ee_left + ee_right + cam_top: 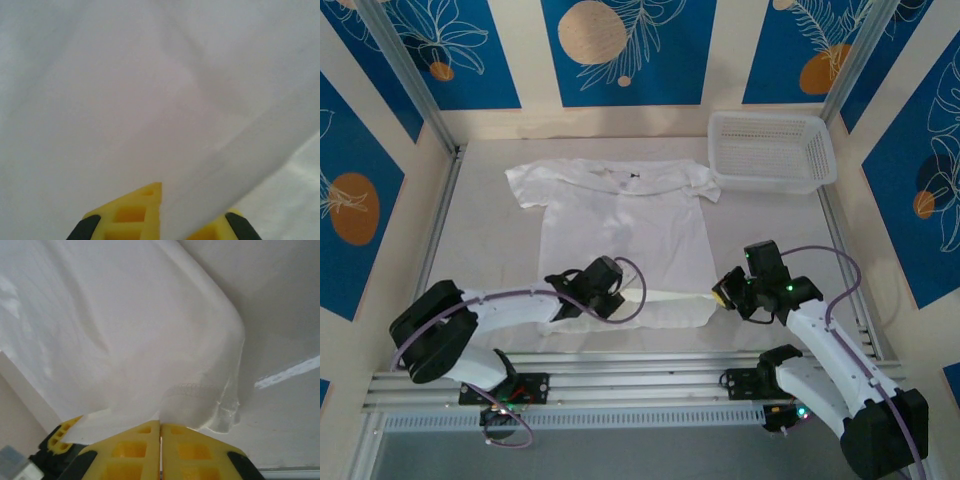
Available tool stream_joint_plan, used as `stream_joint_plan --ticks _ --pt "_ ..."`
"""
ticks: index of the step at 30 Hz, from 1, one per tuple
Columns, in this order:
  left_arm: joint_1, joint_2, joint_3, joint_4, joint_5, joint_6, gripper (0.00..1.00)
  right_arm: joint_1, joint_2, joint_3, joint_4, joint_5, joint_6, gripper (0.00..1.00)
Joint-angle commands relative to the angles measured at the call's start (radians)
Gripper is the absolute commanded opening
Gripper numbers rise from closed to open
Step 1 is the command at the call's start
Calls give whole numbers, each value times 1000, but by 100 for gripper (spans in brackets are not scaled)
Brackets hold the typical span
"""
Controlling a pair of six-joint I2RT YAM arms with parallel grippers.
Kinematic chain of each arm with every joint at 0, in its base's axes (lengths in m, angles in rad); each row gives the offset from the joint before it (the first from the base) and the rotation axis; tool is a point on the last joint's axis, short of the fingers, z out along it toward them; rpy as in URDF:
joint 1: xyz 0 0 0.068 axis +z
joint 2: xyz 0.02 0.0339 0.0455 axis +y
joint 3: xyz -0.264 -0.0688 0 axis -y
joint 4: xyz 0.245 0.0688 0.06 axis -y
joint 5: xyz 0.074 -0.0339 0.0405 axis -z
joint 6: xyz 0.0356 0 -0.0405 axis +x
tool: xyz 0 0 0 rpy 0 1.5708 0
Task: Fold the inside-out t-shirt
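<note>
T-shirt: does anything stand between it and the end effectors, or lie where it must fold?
Nothing visible. The left end effector and right end effector pinch the t-shirt at its near hem; the basket stands beside a sleeve, off the body.

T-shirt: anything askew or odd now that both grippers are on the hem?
Nothing damaged. The t-shirt lies flat, collar far; the left gripper and right gripper both pinch its near hem, which is pulled into a raised ridge. One oddity: the sleeve on the right ends close beside the basket corner.
</note>
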Motion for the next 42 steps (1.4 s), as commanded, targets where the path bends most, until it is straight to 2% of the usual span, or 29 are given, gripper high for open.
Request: stream_joint_plan --ticks 1,4,6,10,12,15,19,23,26,30,34,37,40,42 --pt "42 -71 4 23 134 -28 0 14 -9 81 -39 68 -182 16" --pt "76 -129 26 18 228 -35 0 88 -6 116 67 79 -393 31" --pt "82 -145 65 1 272 -31 0 204 5 124 177 90 -572 33" --pt "87 -138 145 -45 275 -38 0 441 55 59 466 261 -787 27" --pt "93 -131 181 -62 261 -49 0 578 104 2 677 365 -948 23" --pt "106 -129 223 -76 261 -80 0 729 240 -66 1004 493 -1201 18" --pt "129 -144 279 -77 322 -128 0 789 486 -60 1318 646 -1424 1" --pt "162 -153 325 -73 353 -152 0 800 773 -57 1715 764 -1802 0" --pt "191 -150 360 -75 376 -174 0 751 989 -44 2057 842 -2121 0" --pt "208 -150 423 -66 461 -213 0 637 1048 -4 2080 824 -2157 0" --pt "207 -95 550 -135 513 -223 0 584 1096 60 2037 804 -2220 0" --pt "207 -71 606 -127 524 -234 0 586 1121 108 1943 772 -2176 0" --pt "206 -72 627 -92 523 -242 0 582 1115 156 1915 811 -2104 0" --pt "206 -70 647 -70 533 -253 2 567 1074 182 1754 774 -2010 0"
